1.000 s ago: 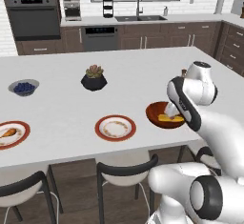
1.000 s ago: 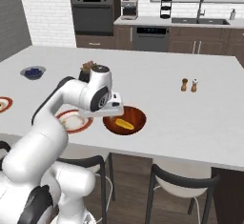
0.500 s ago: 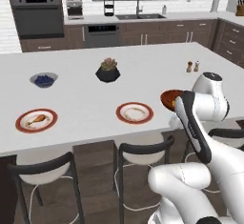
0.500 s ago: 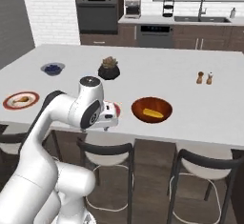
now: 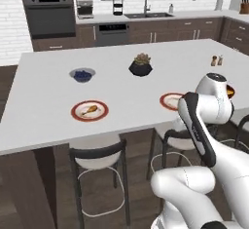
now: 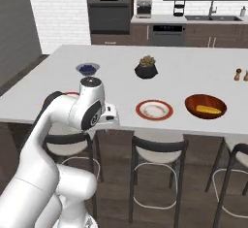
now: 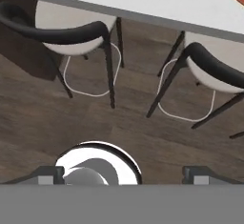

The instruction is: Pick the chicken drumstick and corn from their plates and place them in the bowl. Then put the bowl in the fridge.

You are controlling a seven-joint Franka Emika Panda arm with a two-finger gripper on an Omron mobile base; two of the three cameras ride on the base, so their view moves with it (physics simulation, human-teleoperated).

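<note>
The chicken drumstick (image 5: 89,110) lies on its red-rimmed plate (image 5: 89,111) near the front edge of the white island counter (image 5: 53,89), toward your left in the left base view. The corn (image 6: 209,109) already sits inside the reddish-brown bowl (image 6: 206,106), which you see best in the right base view, to the right of the second plate (image 6: 154,109); that plate has nothing on its white centre. Behind these you have a small blue-grey bowl of blueberries (image 5: 82,74) and a black plant pot (image 5: 141,66), both well apart from the plates, and a pair of small shakers (image 5: 216,60) farther along the counter. The arm is folded low in front of the island, with the hand off the counter edge. In the hand view the gripper (image 7: 122,175) looks down at the dark wood floor (image 7: 57,118) and two black-backed stools (image 7: 66,32) tucked under the counter. Its fingers (image 7: 47,174) stand far apart, and you can see nothing between them.
</note>
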